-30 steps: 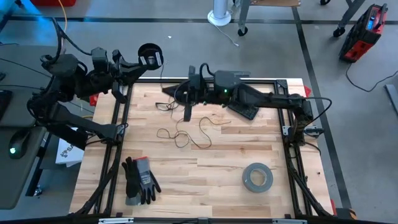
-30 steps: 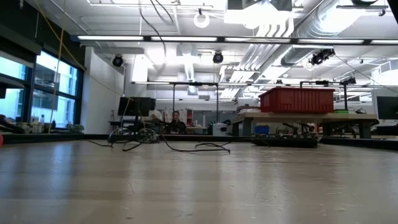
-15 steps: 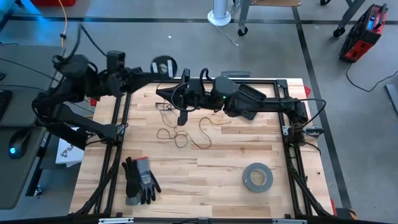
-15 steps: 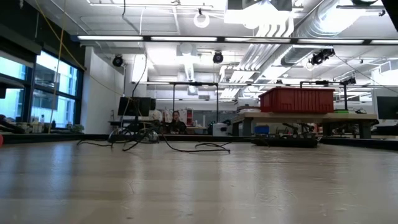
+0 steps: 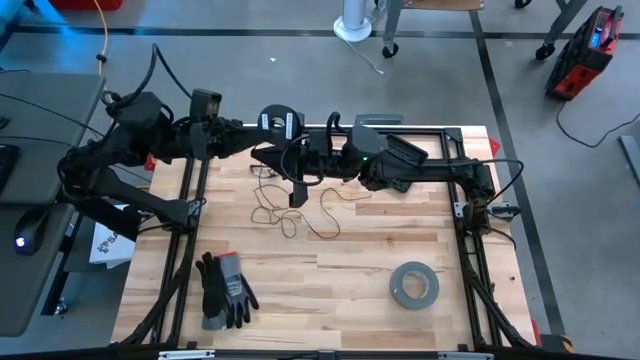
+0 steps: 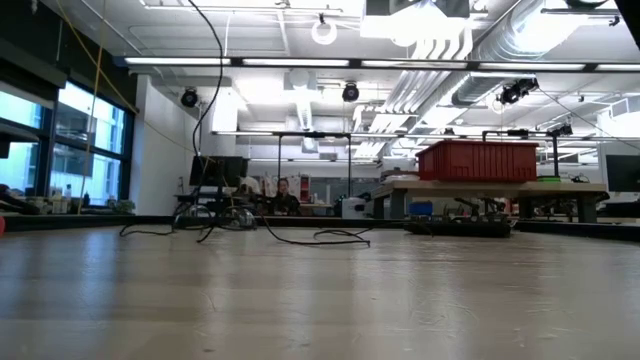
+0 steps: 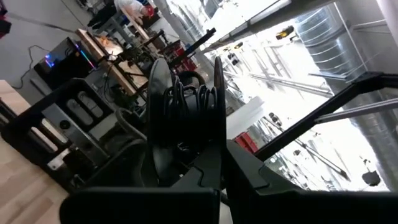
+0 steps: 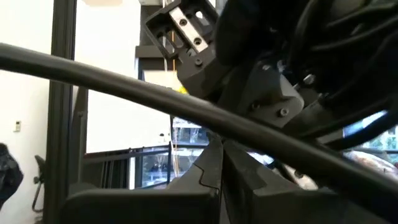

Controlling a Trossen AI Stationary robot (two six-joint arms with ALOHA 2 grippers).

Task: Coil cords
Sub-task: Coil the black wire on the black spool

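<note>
While the left gripper (image 5: 268, 124) is clamped on the black spool (image 5: 276, 122), holding it flat side up just past the far edge of the table (image 5: 370, 262), the right gripper (image 5: 297, 190) hangs close beside it over the far left part of the boards, its fingers pressed together. The thin dark cord (image 5: 292, 215) runs down from the spool area and lies in loose loops on the wood just below both grippers. Nearer the front, well apart from all that, a pair of gloves (image 5: 225, 288) lies at the left and a grey tape roll (image 5: 413, 285) at the right.
</note>
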